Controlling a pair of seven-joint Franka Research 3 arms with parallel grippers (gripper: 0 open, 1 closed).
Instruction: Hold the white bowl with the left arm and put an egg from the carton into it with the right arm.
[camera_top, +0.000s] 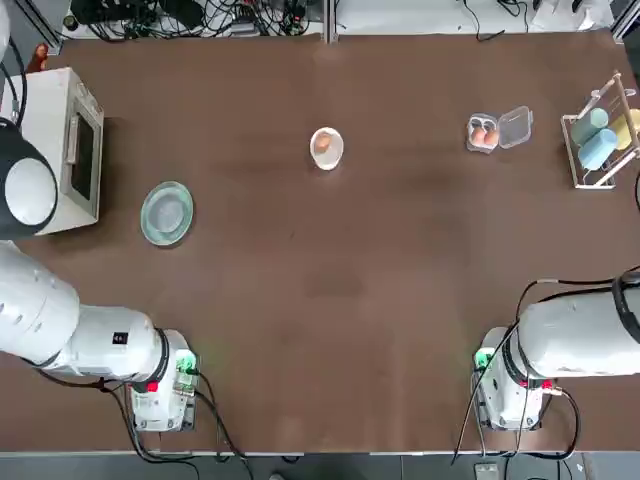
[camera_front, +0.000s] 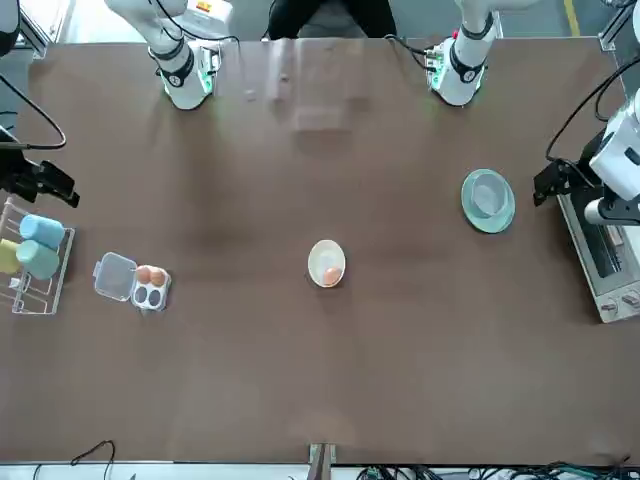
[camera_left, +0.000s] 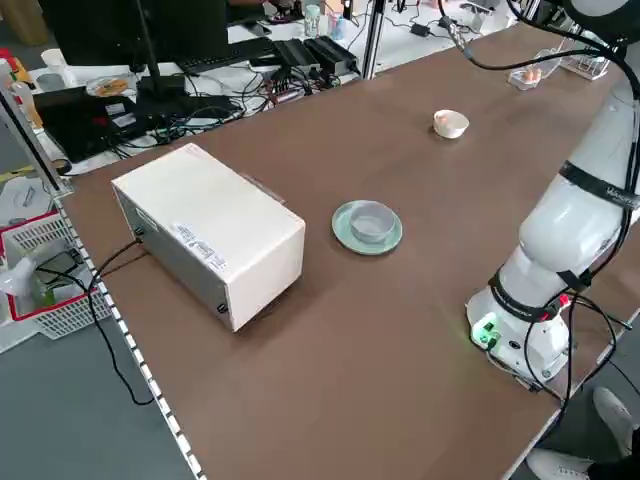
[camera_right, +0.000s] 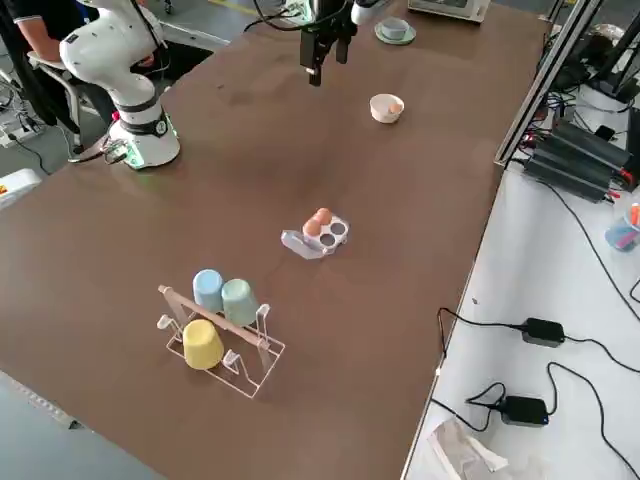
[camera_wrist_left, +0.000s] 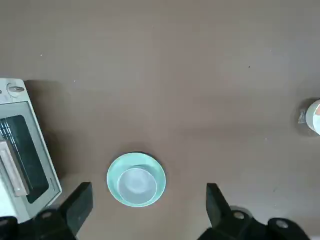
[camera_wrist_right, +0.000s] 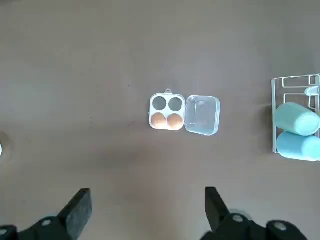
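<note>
The white bowl (camera_top: 327, 148) stands alone mid-table toward the far side, with one orange-brown egg (camera_top: 323, 145) inside it. Off to its right lies the clear carton (camera_top: 497, 131), lid open; two eggs (camera_wrist_right: 167, 121) fill one row and the other two cups are bare. My left gripper (camera_wrist_left: 148, 199) hangs open high above the green glass plate, far from the bowl. The right gripper (camera_wrist_right: 147, 200) is also open and empty, high over the table on the near side of the carton (camera_wrist_right: 183, 113). Neither touches anything.
A pale green glass plate (camera_top: 167, 212) sits at the left, next to a white oven box (camera_top: 62, 150) by the table's left edge. A wire rack with blue and yellow cups (camera_top: 603, 140) stands at the far right. Cables lie beyond the far edge.
</note>
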